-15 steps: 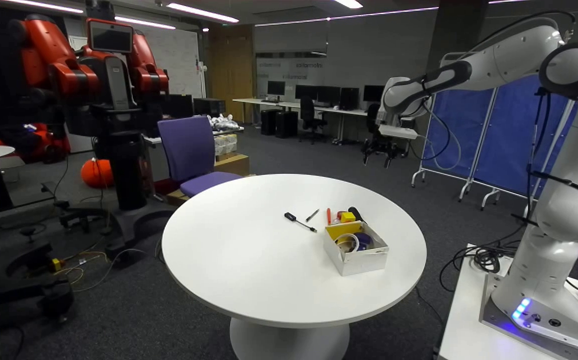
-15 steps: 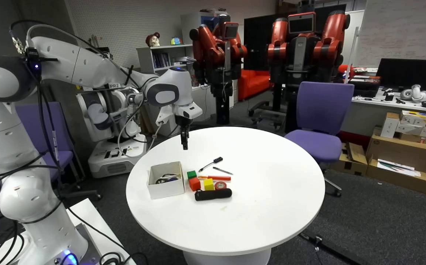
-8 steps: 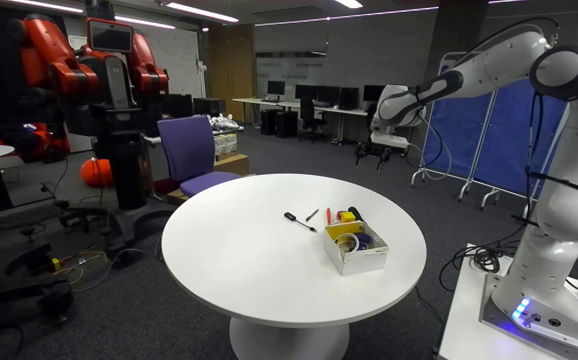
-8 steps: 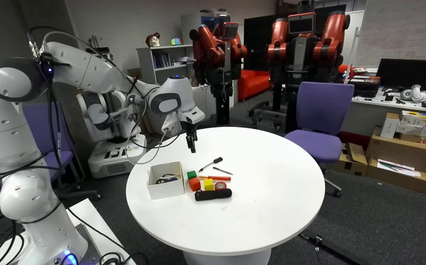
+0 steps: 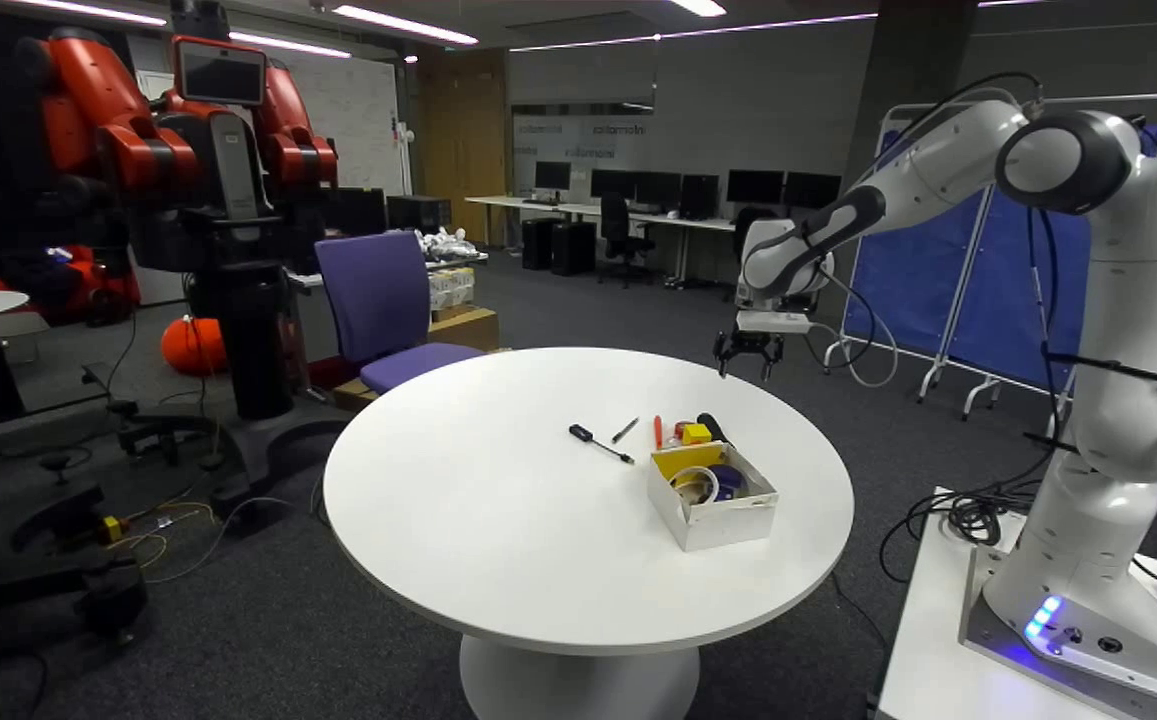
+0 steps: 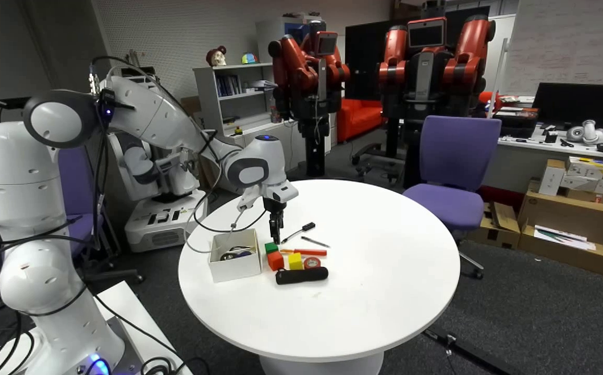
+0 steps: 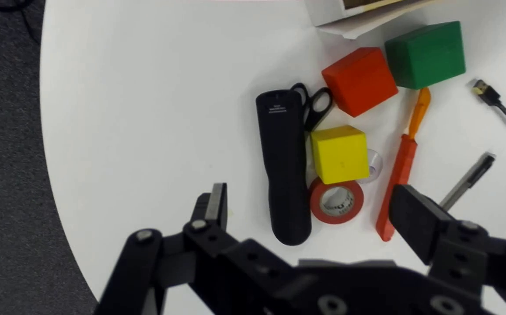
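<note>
Your gripper hangs empty, spread wide.
Likely approach; lowering would need clearance left and right of the yellow block.

Arm: rising from its base, bent at the elbow, reaching out over the table
Wrist: turned downward
Gripper: above the table, pointing down
Fingers: spread wide apart
Base lights: glowing blue

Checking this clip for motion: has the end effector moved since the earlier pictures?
Yes: in an exterior view, the end effector has come down, nearer the unmoved green cube.
</note>
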